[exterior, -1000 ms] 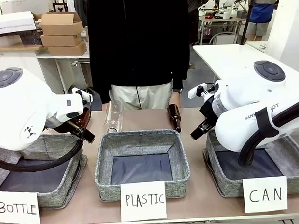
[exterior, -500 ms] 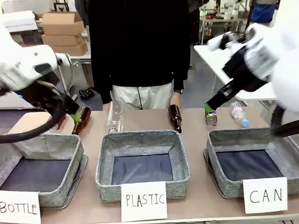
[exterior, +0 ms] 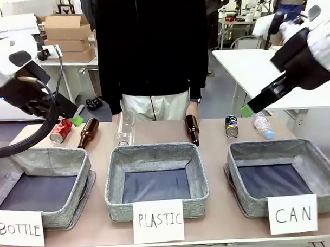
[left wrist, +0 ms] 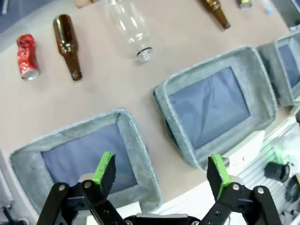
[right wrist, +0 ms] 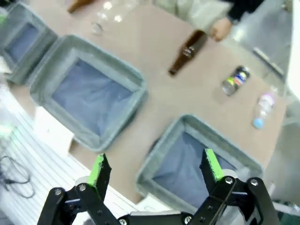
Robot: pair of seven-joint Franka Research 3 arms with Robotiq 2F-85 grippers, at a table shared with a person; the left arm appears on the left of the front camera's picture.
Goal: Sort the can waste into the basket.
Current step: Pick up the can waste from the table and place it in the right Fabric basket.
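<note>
A red can point(exterior: 60, 131) lies on the table at the far left, behind the "BOTTLE" basket; the left wrist view has this red can point(left wrist: 27, 56) at its upper left. A black-and-silver can point(exterior: 231, 126) lies behind the grey basket point(exterior: 263, 147) carded "CAN"; the right wrist view shows the same can point(right wrist: 235, 80) beyond that basket point(right wrist: 161, 145). My left gripper point(exterior: 76, 120) hangs open above the red can, nothing between its fingers point(left wrist: 105, 168). High at the right, my right gripper point(exterior: 245, 110) is open and empty above the patterned can.
Grey baskets carded "PLASTIC" point(exterior: 155, 151) and "BOTTLE" point(exterior: 47, 157) stand middle and left. Two brown bottles point(exterior: 88, 132) point(exterior: 193, 129), a clear bottle point(exterior: 124, 127) and a small plastic bottle point(exterior: 261, 124) lie behind them. A person stands at the far edge, one hand point(right wrist: 220, 30) near a brown bottle.
Both arms have lifted up and outward from low over the outer baskets, uncovering the cans and bottles behind. Both grippers stayed open.
</note>
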